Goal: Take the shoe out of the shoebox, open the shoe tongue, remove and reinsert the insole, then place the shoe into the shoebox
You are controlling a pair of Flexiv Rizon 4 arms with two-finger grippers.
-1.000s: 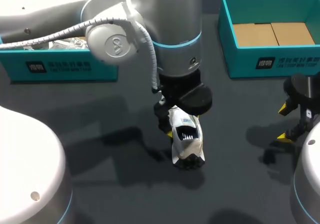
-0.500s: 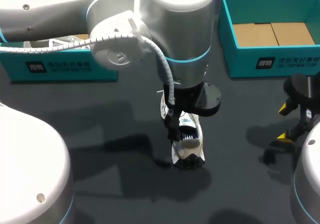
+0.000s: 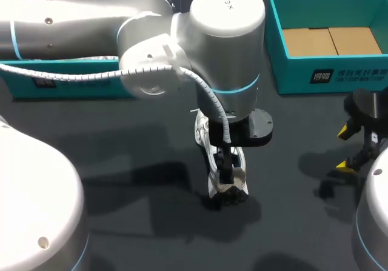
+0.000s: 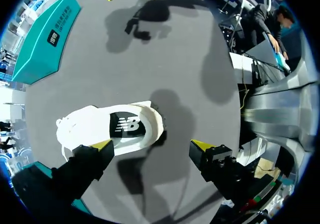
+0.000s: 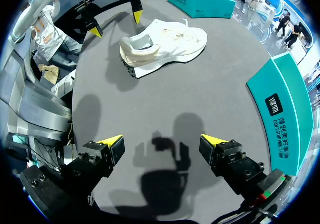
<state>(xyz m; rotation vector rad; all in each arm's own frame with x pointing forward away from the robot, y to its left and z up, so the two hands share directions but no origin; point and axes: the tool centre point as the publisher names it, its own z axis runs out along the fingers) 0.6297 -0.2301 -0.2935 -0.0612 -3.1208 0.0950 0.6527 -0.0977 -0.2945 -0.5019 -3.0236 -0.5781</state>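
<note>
Head view: white sneaker (image 3: 221,165) on the surface (image 3: 121,131), beneath my left arm (image 3: 224,53). Left wrist view: left claw (image 4: 152,145) spread open over its heel. Right wrist view: right claw (image 5: 162,140) open, empty, sneaker well ahead. Probably light and soft; pinch the stiffer heel collar.

Head view high behind; wrist views low over table (image 3: 291,156); shoe (image 5: 165,43) common to all.

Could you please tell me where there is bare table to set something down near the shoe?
The table is bare between the shoe and the right gripper, in front of the right shoebox, and between the shoe and the left shoebox, under the left arm. It is crowded at the shoe, where the open left gripper hangs.
</note>
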